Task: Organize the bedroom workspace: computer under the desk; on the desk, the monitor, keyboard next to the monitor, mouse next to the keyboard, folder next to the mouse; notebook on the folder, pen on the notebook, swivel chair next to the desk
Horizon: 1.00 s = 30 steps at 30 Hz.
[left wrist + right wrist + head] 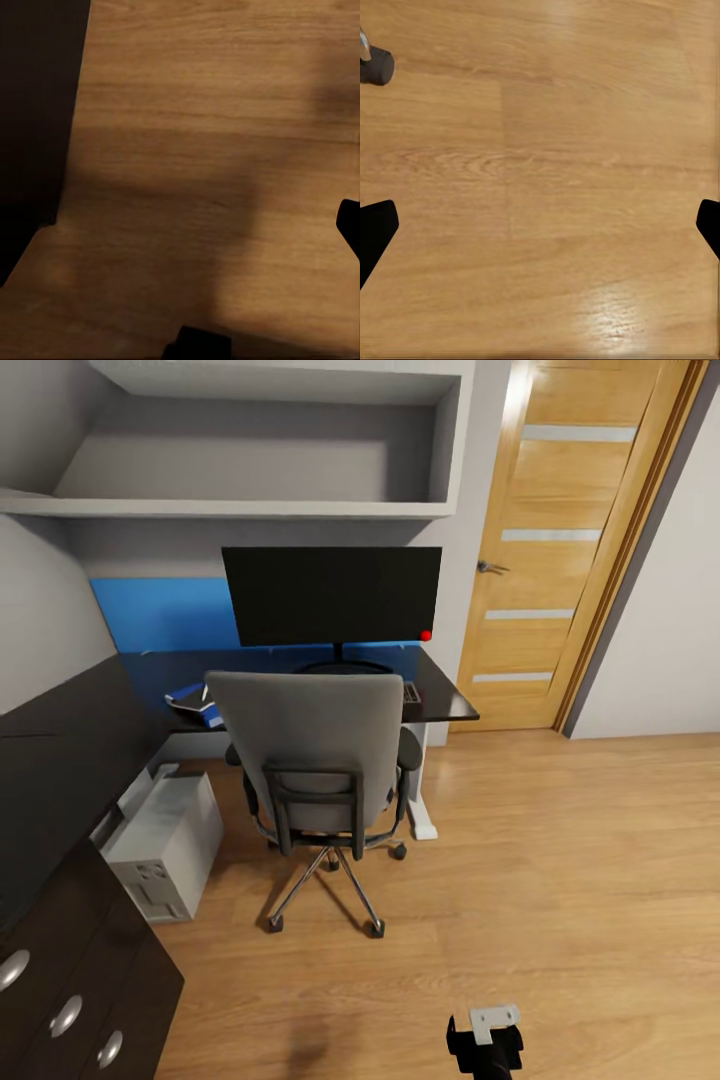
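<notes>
Rolling freely on casters, the grey swivel chair [318, 755] ahead of the spread, empty right claw [540, 225] looks best pushed by its stiff back.

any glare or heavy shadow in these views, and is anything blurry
Head view: sharp and evenly lit, with a bright streak down the door and a soft shadow on the floor under the swivel chair. Left wrist view: soft, with a broad dim shadow band across the planks and a black mass at one edge. Right wrist view: a pale glossy glare patch on the wood, with the grain slightly soft.
</notes>
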Motion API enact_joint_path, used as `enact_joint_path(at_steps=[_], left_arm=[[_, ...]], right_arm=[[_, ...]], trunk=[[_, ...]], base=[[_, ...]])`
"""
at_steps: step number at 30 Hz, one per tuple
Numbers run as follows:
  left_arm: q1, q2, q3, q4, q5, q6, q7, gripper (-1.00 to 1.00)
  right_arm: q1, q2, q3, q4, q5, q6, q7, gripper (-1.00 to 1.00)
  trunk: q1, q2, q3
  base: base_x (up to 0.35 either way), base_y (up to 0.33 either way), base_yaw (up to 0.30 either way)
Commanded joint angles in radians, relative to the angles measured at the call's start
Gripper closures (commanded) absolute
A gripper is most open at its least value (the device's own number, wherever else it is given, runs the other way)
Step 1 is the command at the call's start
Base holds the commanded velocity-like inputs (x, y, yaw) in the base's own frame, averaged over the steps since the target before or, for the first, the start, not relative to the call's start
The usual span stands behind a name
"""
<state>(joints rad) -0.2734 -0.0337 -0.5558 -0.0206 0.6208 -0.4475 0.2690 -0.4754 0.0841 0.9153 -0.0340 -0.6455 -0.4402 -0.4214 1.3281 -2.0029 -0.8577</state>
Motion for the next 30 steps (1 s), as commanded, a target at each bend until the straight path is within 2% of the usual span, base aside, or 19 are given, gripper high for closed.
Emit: enact_joint_path(at_steps=[1, 7, 17, 30], left_arm=[[0.002, 0.002, -0.009, 0.000, 0.002, -0.002, 0.006, -1.00], [0.014, 0.011, -0.010, 0.000, 0.001, -0.015, 0.006, -1.00], [0.061, 0.012, -0.010, 0.000, 0.000, -0.144, 0.006, -1.00], [0.066, 0.012, -0.010, -0.001, 0.002, -0.158, 0.007, -1.00]], right_arm=[[0.000, 0.001, 0.009, 0.000, -0.007, -0.002, -0.004, -1.00], [0.003, 0.002, 0.009, 0.002, -0.007, -0.001, -0.004, -1.00], [0.023, -0.007, 0.006, 0.035, -0.008, 0.000, -0.004, -1.00], [0.042, -0.013, 0.005, 0.057, -0.008, 0.000, -0.004, -1.00]], trunk=[[-0.004, 0.007, 0.002], [-0.027, 0.049, 0.021], [-0.065, 0.119, 0.053], [-0.115, 0.210, 0.093]], base=[[0.000, 0.000, 0.000], [0.000, 0.000, 0.000], [0.000, 0.000, 0.000], [0.000, 0.000, 0.000]])
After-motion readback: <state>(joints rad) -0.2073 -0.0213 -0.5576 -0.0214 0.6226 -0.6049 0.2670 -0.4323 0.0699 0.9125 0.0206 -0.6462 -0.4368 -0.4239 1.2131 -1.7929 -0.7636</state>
